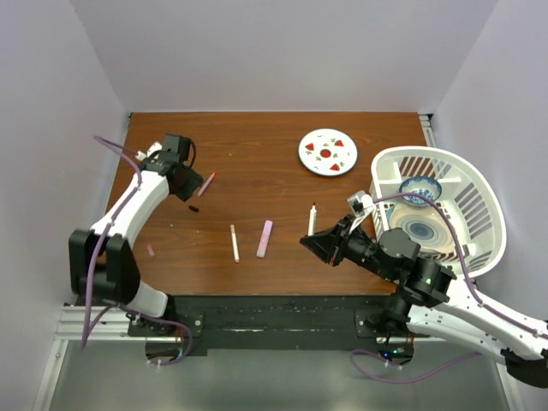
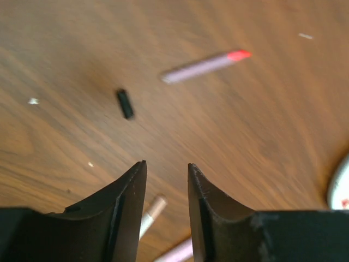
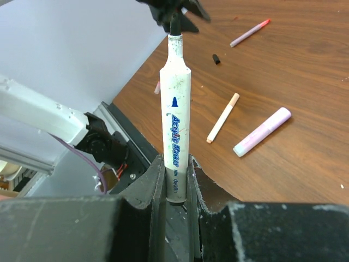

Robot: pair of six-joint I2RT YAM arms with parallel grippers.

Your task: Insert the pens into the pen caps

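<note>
White marker (image 3: pixel 175 120), centre frame, is clamped tip-up in my right gripper (image 3: pixel 176 159), presumably so a cap can slide on. Left gripper (image 2: pixel 167 164), fingers apart and empty, hangs near the black cap (image 2: pixel 125 103), upper left, which I judge its match.

We see soft, even overhead light in all 3 views, with faint shadows on the table (image 1: pixel 257 163). A pale sheen washes the wood in the left wrist view, where the red-tipped pen (image 2: pixel 204 65) is blurred. The white marker (image 3: pixel 175 109) looks sharp, its background softer.
</note>
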